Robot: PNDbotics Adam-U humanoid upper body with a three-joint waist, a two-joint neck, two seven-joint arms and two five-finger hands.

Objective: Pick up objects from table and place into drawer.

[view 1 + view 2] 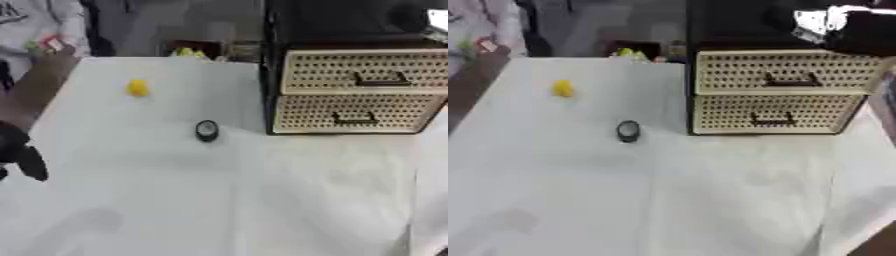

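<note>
A small yellow object (pixel 137 88) lies on the white table (pixel 175 200) at the far left. A round black object with a pale face (pixel 206 130) sits near the middle, just left of the drawer unit (pixel 359 92). The unit has two beige perforated drawers with dark handles, both closed. My left hand (pixel 22 155) shows at the left edge, high over the table, well left of the black object; one straight finger points down and it holds nothing. My right arm (pixel 846 27), black with a silver part, hangs above the unit's top right; its hand is blurred.
The unit has a black top (pixel 350 25). A person is beyond the table's far left corner, one hand holding something small, red and green. Clutter stands beyond the far edge. The near half of the table is bare white cloth.
</note>
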